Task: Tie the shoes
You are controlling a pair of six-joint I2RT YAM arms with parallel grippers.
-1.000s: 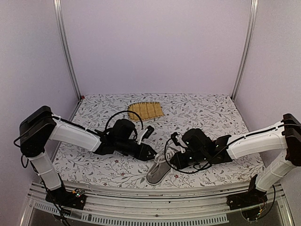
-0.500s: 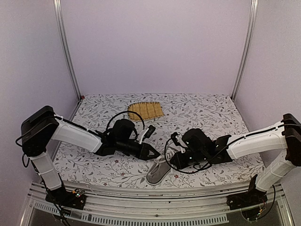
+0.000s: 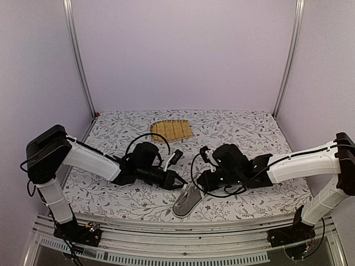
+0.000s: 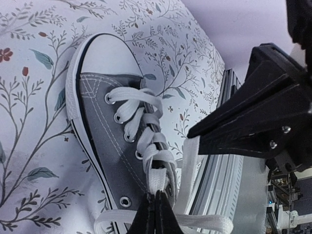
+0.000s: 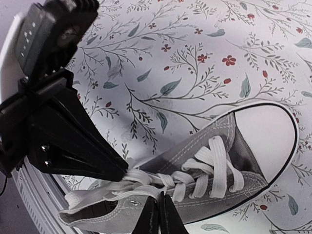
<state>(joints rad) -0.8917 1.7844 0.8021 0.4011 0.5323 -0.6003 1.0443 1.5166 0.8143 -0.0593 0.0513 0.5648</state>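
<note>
Lower centre: left hand point(image 4: 156, 217), right hand point(image 5: 158, 214) pinched shut, apparently on white laces point(image 4: 146, 103) of grey sneaker point(image 4: 95, 122); right lifts, left nearly still.

The left gripper point(image 4: 157, 214) is pinching shut on a white lace point(image 4: 157, 171) of the small grey canvas sneaker point(image 4: 103, 140). The right gripper point(image 5: 158, 210) is shifting leftward.

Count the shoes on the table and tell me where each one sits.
1. The grey sneaker lies near the front edge of the table, toe pointing away from that edge, between the left gripper and right gripper. No second shoe shows in any view.
</note>
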